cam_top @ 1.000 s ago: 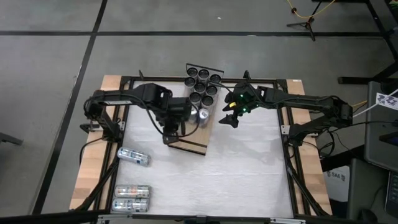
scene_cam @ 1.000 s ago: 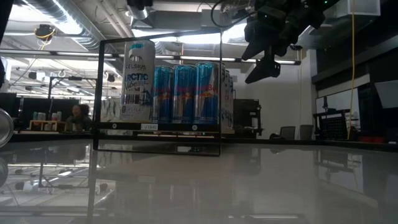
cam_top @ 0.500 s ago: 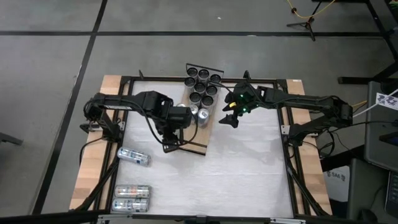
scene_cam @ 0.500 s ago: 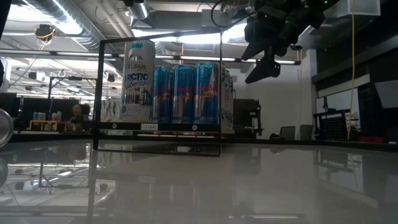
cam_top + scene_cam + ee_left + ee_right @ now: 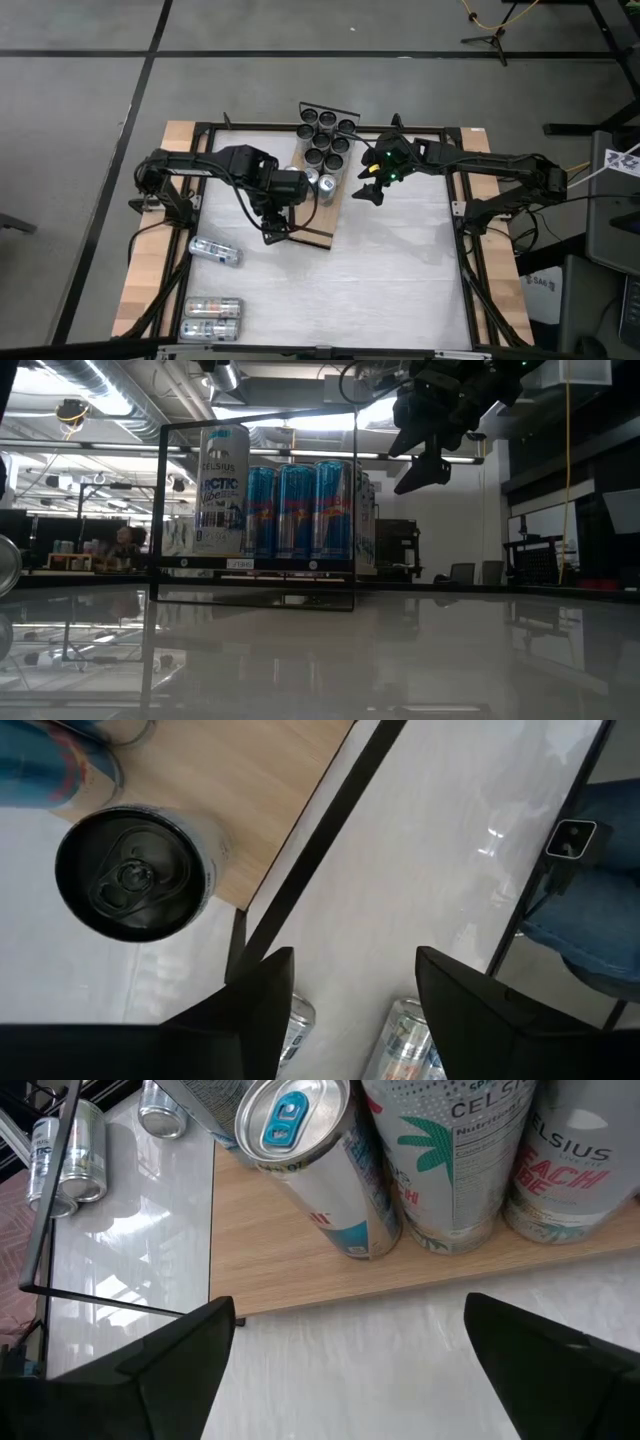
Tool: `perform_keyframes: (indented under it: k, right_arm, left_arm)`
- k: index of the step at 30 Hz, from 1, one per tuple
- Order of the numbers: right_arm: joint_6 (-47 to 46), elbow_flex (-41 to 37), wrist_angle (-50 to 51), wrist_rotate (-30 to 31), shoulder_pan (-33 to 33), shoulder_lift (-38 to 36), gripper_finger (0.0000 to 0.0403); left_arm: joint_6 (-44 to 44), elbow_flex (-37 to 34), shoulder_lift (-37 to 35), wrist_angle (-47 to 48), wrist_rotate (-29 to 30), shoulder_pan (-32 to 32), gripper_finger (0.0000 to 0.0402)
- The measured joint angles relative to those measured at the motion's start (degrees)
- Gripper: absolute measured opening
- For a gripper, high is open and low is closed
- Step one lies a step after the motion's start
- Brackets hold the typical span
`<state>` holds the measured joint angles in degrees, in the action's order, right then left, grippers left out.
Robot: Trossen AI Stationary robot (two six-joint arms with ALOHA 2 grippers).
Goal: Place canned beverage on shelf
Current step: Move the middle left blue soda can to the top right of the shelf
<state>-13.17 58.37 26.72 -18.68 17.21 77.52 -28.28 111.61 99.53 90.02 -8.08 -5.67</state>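
The white can (image 5: 222,488) reading "CELSIUS" and "ARCTIC VIBE" stands upright on the light-wood shelf (image 5: 312,218), at 9 o'clock of three blue cans (image 5: 298,510). Three more cans lie on the table (image 5: 400,270) toward 7 o'clock. The left gripper (image 5: 274,222) hangs over the shelf, fingers parted, holding nothing. The right gripper (image 5: 368,190) waits at 3 o'clock, jaws wide

Your left arm reaches in from the left, elbow bent, its left hand (image 5: 277,213) pointing down with the two fingers (image 5: 255,1010) parted and nothing between them. Your right arm stretches in from the right, raised, its right hand (image 5: 371,190) spread wide and empty, angled downward.
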Motion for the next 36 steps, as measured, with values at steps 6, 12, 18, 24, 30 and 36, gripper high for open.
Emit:
perform_keyframes:
  k: [6,12,18,24,30,36]
  right_arm:
    - [0.0,0.0,0.0,0.0,0.0,0.0,0.0388]
    - [0.0,0.0,0.0,0.0,0.0,0.0,0.0388]
    - [0.0,0.0,0.0,0.0,0.0,0.0,0.0388]
    - [0.0,0.0,0.7,0.0,0.0,0.0,0.0388]
    - [0.0,0.0,0.9,0.0,0.0,0.0,0.0388]
    - [0.0,0.0,0.9,0.0,0.0,0.0,0.0388]
  left_arm:
    - [1.3,0.0,0.0,0.0,-0.4,-0.2,0.0232]
    - [2.6,0.0,0.0,0.0,0.7,-1.5,0.0302]
    - [3.6,0.0,0.0,0.0,5.0,-4.9,0.0362]
    - [4.7,0.0,-1.6,0.0,6.2,-7.3,0.0373]
    - [-1.2,-7.8,-12.3,0.0,10.5,-7.5,0.0374]
    - [-15.0,-27.9,-28.1,-0.4,12.9,-8.7,0.0374]
